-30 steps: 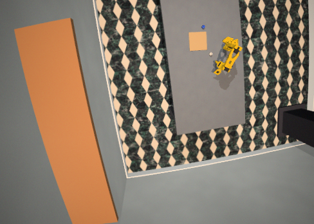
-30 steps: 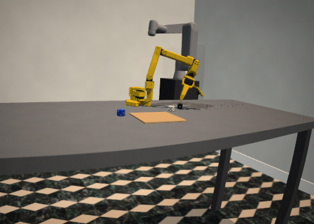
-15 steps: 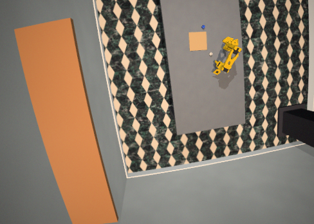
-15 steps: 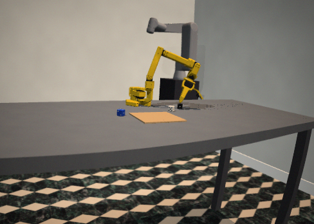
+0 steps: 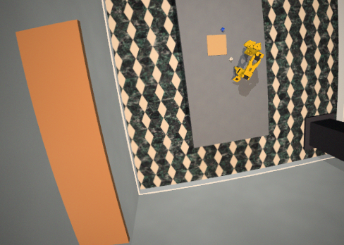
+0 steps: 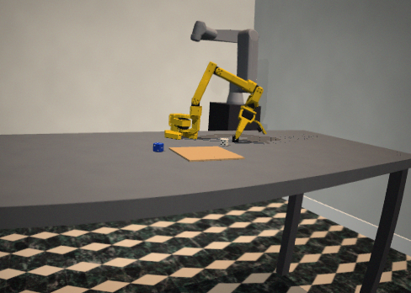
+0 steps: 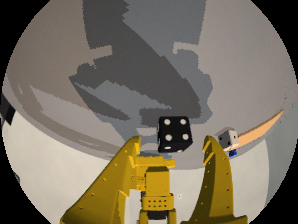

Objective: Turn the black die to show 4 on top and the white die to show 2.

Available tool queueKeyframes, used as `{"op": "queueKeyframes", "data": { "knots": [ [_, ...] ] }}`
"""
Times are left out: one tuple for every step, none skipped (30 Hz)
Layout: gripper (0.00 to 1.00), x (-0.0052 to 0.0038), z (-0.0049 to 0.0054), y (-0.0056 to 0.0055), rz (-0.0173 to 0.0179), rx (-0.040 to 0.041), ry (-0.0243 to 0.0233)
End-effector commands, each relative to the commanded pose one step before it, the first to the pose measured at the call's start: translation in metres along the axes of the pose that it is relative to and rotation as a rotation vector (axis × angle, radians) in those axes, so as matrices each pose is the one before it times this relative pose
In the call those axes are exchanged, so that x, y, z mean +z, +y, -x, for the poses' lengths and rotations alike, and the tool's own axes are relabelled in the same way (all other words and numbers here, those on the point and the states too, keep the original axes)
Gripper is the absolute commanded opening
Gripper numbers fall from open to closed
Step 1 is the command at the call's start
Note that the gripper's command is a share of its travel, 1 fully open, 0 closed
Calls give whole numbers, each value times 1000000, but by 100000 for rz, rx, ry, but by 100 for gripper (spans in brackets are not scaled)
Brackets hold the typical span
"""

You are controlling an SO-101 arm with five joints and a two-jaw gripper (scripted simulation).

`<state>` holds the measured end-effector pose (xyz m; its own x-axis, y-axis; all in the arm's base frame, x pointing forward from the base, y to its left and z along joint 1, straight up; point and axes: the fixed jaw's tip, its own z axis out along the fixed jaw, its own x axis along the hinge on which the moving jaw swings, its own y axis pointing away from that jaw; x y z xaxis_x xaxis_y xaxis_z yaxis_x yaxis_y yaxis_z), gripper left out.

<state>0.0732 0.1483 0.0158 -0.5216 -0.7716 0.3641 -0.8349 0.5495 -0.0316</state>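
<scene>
The black die (image 7: 175,134) (image 6: 235,139) is off the mat, near the fixed jaw's tip; the large face toward the wrist camera shows four white pips. It cannot be made out surely in the top view. My gripper (image 7: 171,141) (image 6: 251,136) is open, its jaws on either side of the black die in the wrist view, with gaps at both sides. The white die (image 5: 231,59) (image 6: 224,141) (image 7: 228,138) lies on the table just off a corner of the orange mat (image 5: 216,45) (image 6: 206,153) (image 7: 260,129). Its top number is too small to read.
The blue die (image 5: 222,29) (image 6: 158,146) (image 7: 233,153) lies on the table beside the mat, off it. The yellow arm's base (image 5: 252,48) (image 6: 180,125) stands near the table's long edge. A grey arm (image 6: 248,56) on a black pedestal stands behind the table.
</scene>
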Motion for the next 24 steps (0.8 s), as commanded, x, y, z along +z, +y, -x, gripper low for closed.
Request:
{"op": "queueKeyframes", "data": {
  "knots": [
    [28,-1617,3728,1841,70,-172,-2951],
    [28,460,139,12,-6,-3,72],
    [28,375,117,12,-6,-3,63],
    [28,302,89,6,-6,0,47],
    [28,224,67,6,-3,-3,38],
    [28,163,50,6,0,0,25],
    [28,103,28,0,-3,0,16],
    [28,54,17,6,0,0,9],
    [28,18,6,0,0,0,3],
    [28,6,0,0,0,0,0],
    [28,0,0,0,0,0,0],
    [28,0,0,0,0,0,0],
    [28,0,3,-3,-1,0,0],
    [28,0,0,-12,3,0,0],
    [28,0,0,-18,3,0,3],
    [28,0,0,-42,6,0,0],
    [28,0,6,-60,13,0,3],
    [28,0,0,-90,19,0,6],
    [27,6,6,-114,22,0,6],
    [27,0,6,-150,28,0,6],
    [27,6,12,-174,38,4,9],
    [27,6,6,-216,41,0,9],
    [26,6,12,-240,47,1,13],
    [26,6,5,-276,57,4,16]
  ]
}}
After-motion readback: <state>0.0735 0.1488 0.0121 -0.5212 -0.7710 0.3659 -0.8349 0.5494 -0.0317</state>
